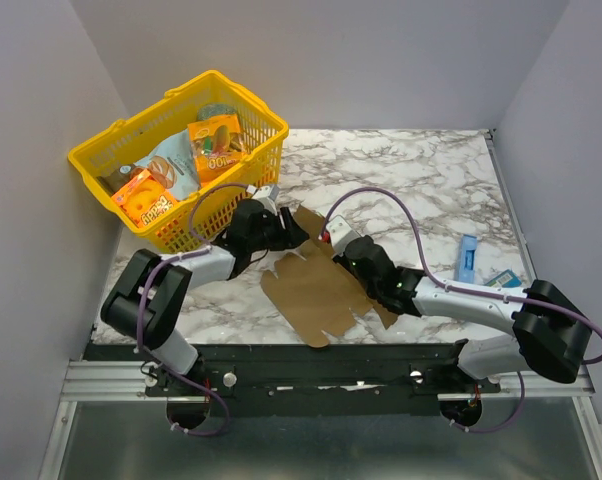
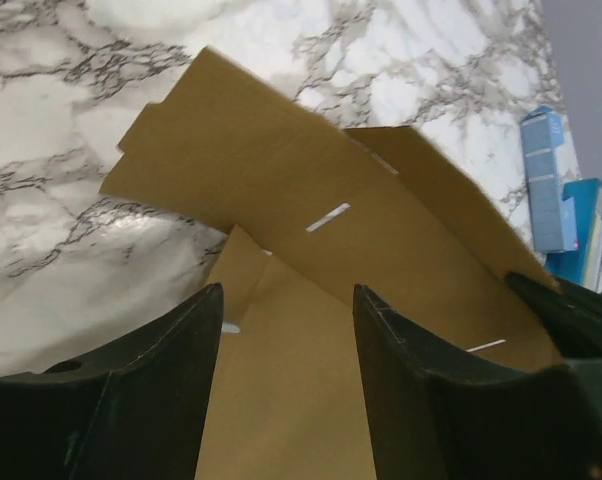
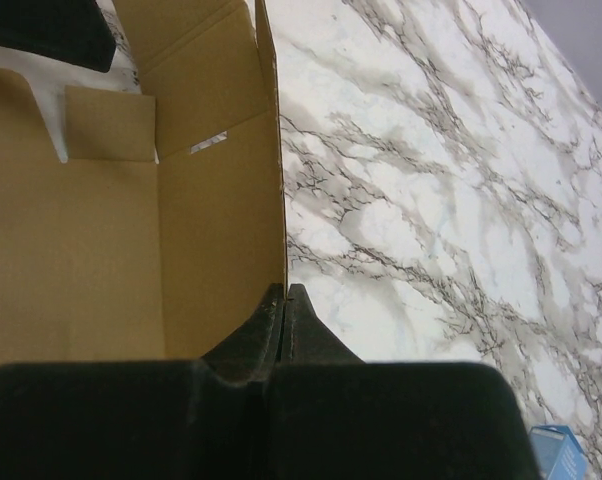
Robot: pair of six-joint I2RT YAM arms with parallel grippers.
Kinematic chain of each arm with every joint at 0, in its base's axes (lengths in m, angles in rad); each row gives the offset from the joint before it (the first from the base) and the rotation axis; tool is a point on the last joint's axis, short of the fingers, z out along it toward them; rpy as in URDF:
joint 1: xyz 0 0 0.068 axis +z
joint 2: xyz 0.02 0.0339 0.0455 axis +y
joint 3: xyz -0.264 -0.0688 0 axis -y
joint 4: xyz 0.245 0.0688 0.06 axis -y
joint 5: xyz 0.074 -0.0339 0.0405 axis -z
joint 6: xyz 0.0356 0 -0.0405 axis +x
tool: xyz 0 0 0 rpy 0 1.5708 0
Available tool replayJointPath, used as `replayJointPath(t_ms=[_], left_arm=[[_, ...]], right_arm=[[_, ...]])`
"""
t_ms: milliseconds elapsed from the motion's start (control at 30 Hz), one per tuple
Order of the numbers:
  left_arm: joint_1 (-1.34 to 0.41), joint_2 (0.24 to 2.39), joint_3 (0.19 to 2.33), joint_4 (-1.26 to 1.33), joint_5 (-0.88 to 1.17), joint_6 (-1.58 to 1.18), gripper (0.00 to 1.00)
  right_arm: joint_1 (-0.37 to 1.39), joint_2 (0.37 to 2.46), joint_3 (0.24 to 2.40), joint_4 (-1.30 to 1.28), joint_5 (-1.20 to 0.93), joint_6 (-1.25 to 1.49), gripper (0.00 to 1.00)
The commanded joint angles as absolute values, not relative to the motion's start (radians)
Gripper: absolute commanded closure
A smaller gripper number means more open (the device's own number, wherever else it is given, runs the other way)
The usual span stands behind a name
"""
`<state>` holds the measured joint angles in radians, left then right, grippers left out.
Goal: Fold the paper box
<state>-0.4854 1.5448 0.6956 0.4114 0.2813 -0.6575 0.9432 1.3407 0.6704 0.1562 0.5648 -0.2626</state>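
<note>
One paper box (image 1: 316, 290), one yellow basket (image 1: 101, 158), two blue packets (image 1: 466, 258) (image 1: 501, 278).

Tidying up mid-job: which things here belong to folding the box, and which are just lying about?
Job: paper box, left tool open over it, right tool shut on its edge.
Lying about: yellow basket, snack packs inside it, blue packets.
</note>
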Motion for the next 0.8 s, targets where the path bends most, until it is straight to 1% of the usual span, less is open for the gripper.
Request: replayJointPath(t_ms=[0, 267, 433, 767], left_arm=[[-0.469, 1.618, 0.775, 0.495, 0.330, -0.667, 0.43], [-0.469, 1.761, 0.871, 0.526, 0.328, -0.675, 0.47], [-0.469, 1.836, 0.913, 0.497, 0.322, -0.666, 0.49], [-0.469, 1.881, 0.976, 0.492, 0.314, -0.646, 0.49]], right_arm=[[0.948, 1.324, 0.693, 0.167, 0.581, -0.252, 0.99], [0.948, 1.305, 0.678, 0.179, 0.552, -0.253, 0.99], [0.946, 1.284, 0.664, 0.192, 0.537, -0.261, 0.99], [0.948, 1.281, 0.660, 0.186, 0.489, -0.270, 0.99]])
